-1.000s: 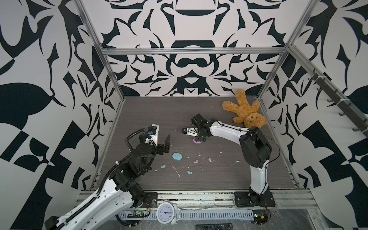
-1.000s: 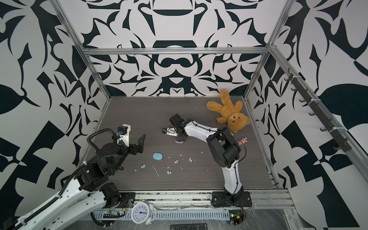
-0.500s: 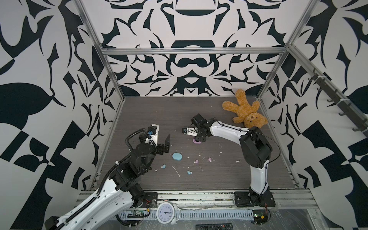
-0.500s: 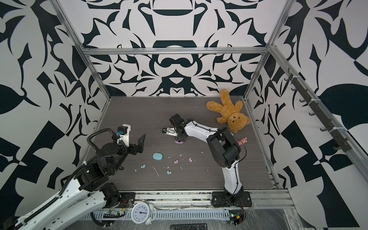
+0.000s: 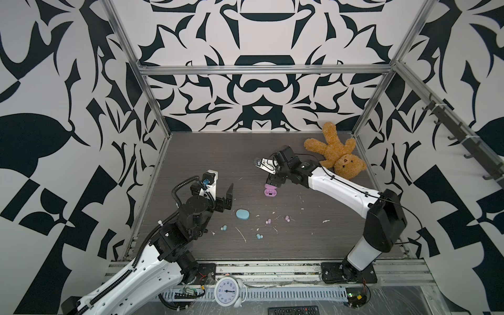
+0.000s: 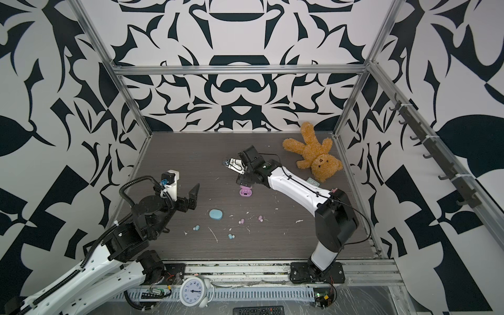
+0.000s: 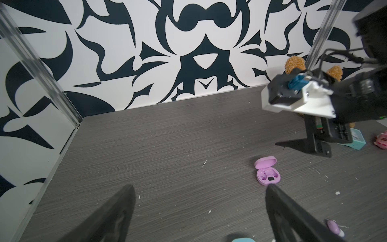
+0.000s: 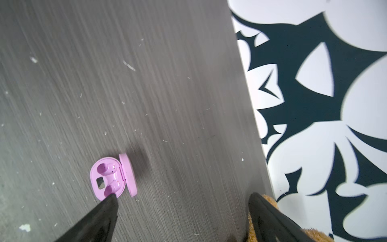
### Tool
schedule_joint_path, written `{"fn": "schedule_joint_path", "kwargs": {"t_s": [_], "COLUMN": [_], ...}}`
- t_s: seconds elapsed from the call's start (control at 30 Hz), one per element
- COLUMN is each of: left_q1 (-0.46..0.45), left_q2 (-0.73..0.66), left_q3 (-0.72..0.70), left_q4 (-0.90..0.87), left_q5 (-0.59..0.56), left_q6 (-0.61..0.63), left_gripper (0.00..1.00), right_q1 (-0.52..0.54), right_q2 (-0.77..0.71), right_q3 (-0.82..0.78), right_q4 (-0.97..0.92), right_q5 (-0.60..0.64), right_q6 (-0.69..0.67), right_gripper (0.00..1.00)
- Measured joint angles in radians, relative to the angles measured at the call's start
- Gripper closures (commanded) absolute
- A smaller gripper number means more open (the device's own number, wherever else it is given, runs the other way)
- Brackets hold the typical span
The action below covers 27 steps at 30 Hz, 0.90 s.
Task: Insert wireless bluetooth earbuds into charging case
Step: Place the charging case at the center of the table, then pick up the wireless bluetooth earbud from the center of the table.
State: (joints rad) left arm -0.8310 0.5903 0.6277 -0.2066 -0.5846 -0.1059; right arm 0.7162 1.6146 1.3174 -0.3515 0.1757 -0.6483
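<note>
Sitting with both jaws spread and empty, right gripper [image 8: 183, 198] hovering by open pink charging case [image 5: 269, 190] mid-frame, left gripper [image 7: 200, 188] lower left, pink earbuds [image 5: 268, 221] and blue earbuds [image 5: 259, 236] lying loose lower centre, probably featherlight, hard, slick – pinching gently across bean's narrow waist.

The left arm [image 5: 141, 270], white-shelled with black joints, rises from its base and folds forward at the elbow. Its wrist lifts the left gripper [image 7: 200, 186], which points ahead and slightly downward, and the two black tapered fingers [image 7: 117, 213] stand wide apart. The right arm [image 5: 341, 191], of the same white and black build, bends at its dark elbow and stretches long and low. Its wrist turns down, so the right gripper [image 8: 183, 195] hangs nose-down, its dark fingertips [image 8: 104, 211] spread wide.
</note>
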Motion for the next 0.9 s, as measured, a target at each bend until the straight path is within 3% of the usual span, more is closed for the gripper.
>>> {"fn": "schedule_joint_path", "kwargs": {"t_s": [0.17, 0.37, 0.5, 0.73, 0.9], "left_q1": [0.000, 0.000, 0.000, 0.000, 0.000], "left_q2": [0.032, 0.116, 0.147, 0.209, 0.222], "left_q3": [0.042, 0.115, 0.093, 0.090, 0.090], "left_q4": [-0.103, -0.262, -0.300, -0.304, -0.304], "left_q5": [0.032, 0.115, 0.173, 0.242, 0.274], "left_q6": [-0.024, -0.068, -0.081, -0.087, -0.087], "left_gripper": [0.01, 0.01, 0.01, 0.01, 0.01], "right_q1": [0.030, 0.069, 0.113, 0.231, 0.233], "right_q2": [-0.167, -0.348, -0.417, -0.407, -0.368], "right_q3": [-0.091, -0.177, -0.291, -0.422, -0.440], "right_q4": [0.022, -0.108, -0.206, -0.349, -0.355], "right_q5": [0.031, 0.030, 0.018, 0.022, 0.023], "right_q6": [0.241, 0.630, 0.867, 1.206, 1.373], "right_gripper": [0.01, 0.01, 0.12, 0.34, 0.39]}}
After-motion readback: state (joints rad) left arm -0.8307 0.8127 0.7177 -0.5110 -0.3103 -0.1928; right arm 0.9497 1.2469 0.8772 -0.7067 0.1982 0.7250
